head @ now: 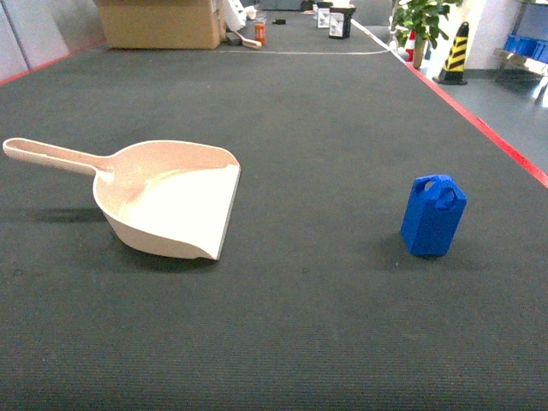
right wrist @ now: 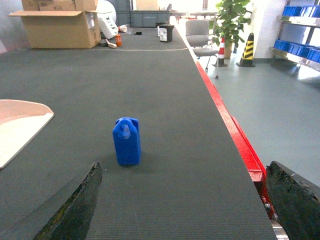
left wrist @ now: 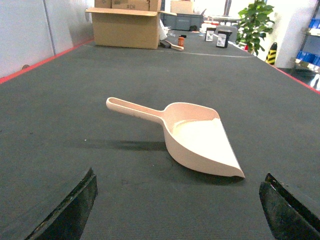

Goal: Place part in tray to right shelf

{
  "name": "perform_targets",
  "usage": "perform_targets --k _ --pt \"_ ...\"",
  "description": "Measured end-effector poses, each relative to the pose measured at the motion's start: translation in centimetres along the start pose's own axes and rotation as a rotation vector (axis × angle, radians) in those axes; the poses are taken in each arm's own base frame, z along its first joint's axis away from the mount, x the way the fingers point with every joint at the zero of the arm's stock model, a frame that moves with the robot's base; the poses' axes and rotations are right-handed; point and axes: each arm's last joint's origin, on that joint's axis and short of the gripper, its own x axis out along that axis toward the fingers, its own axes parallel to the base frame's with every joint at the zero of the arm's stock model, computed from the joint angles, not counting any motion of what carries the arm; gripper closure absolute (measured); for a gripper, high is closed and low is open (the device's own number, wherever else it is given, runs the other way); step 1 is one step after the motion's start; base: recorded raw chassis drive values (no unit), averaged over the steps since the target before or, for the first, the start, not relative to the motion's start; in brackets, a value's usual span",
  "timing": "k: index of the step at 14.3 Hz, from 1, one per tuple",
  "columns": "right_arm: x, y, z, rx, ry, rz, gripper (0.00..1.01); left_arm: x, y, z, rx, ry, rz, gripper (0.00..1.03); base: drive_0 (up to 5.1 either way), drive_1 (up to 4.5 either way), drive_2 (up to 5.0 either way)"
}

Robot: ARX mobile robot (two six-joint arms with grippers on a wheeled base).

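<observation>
Surface: a wide dark grey ribbed table fills most of the head view, with a red edge running along its right side.
Tray: the beige scoop-shaped tray lies at the left centre of the head view, its long handle pointing toward the left edge and its flat lip facing right. It holds nothing.
Part: the small blue part stands upright at the right centre of the head view, loop end on top, well apart from the tray. In the right wrist view it sits just left of centre.
Left pincer: the left pincer shows only as two dark fingertips in the lower corners of the left wrist view, spread wide with nothing between them. The tray lies ahead of it, at the centre of that frame.
Right pincer: the right pincer likewise shows two dark fingertips at the lower corners of the right wrist view, spread wide and holding nothing, with the part ahead of it.
Background: a cardboard box sits at the upper left of the head view. A potted plant and a black and yellow cone stand at the upper right.
Right shelf: visible with blue bins at the upper right of the head view.
</observation>
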Motion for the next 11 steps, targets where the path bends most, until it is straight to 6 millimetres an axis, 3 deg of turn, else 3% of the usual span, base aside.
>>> perform_targets --k 11 --pt "0.0 0.0 0.0 0.0 0.0 0.0 0.03 0.0 0.0 0.0 0.0 0.0 0.0 0.05 0.0 0.0 0.0"
